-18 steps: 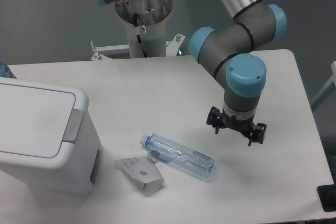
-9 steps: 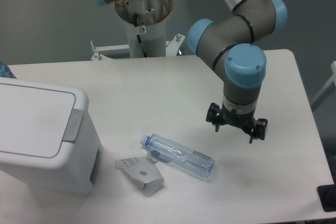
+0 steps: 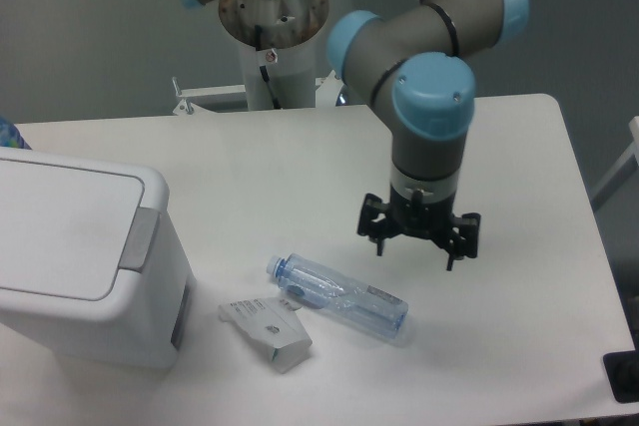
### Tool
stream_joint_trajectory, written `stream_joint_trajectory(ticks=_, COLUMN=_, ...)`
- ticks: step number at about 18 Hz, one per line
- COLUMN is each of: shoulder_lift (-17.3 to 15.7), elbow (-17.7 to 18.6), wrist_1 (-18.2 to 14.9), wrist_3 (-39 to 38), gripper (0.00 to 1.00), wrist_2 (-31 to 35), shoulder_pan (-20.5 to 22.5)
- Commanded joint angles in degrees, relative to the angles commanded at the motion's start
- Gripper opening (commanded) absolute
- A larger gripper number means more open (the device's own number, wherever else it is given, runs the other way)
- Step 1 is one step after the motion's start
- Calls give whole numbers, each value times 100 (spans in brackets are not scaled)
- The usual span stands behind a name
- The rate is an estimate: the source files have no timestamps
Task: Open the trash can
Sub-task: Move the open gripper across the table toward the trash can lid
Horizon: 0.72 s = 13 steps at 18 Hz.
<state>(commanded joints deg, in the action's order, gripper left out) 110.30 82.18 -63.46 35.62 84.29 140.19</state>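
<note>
The trash can [image 3: 85, 266] is a large white boxy bin at the left edge of the table. Its flat lid [image 3: 60, 231] lies shut, with the grey push tab [image 3: 139, 239] on its right side. My gripper [image 3: 416, 246] hangs over the table to the right of the middle, far from the bin. Its fingers point down and stand spread apart with nothing between them. It is just above and to the right of a plastic bottle.
A clear plastic bottle [image 3: 336, 296] with a blue cap lies on its side near the table's front. A crushed grey-white carton [image 3: 268, 330] lies beside it, close to the bin's right wall. The arm's base post [image 3: 272, 42] stands at the back.
The gripper has moved left by a small amount, towards the middle of the table, staying open. The bin, bottle and carton have not moved.
</note>
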Motion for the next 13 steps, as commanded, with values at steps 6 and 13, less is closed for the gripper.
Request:
stream_joint_trajectory(ticks=6, shoulder_lift=-26, elbow=-422, wrist_1=18, wrist_3=-1127, gripper=100, wrist_2=-879, shoulder_pan=-88)
stream_joint_trajectory(ticks=13, shoulder_lift=-70, elbow=-817, wrist_1=44, wrist_3=-2304, gripper=100, wrist_2=-1310, shoulder_pan=-360)
